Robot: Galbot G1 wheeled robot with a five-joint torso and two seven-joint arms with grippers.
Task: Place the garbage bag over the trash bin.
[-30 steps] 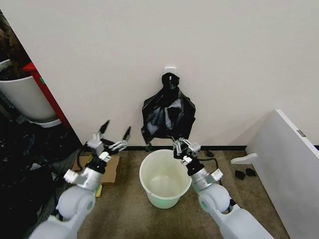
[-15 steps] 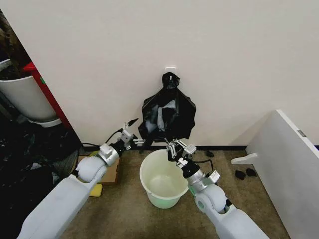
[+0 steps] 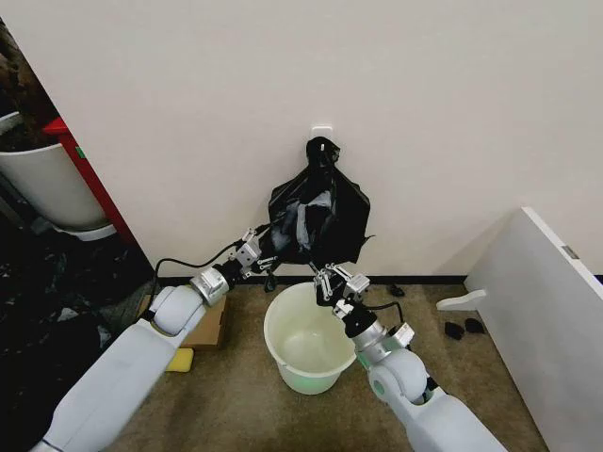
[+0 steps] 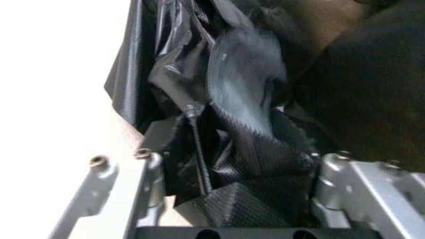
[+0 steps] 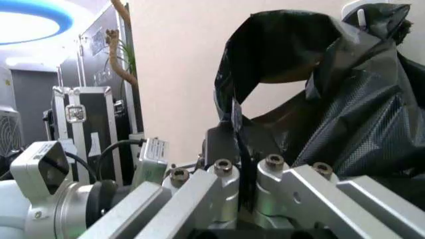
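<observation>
Garbage bag [image 3: 317, 218] hanging from wall hook [image 3: 322, 132], directly above white trash bin [image 3: 311, 339] on carpet. Left gripper [image 3: 260, 252] at bag's lower left edge, film between spread fingers, not clamped. Right gripper [image 3: 332, 279] closed on bottom hem over bin rim, likely for pulling mouth open.
</observation>
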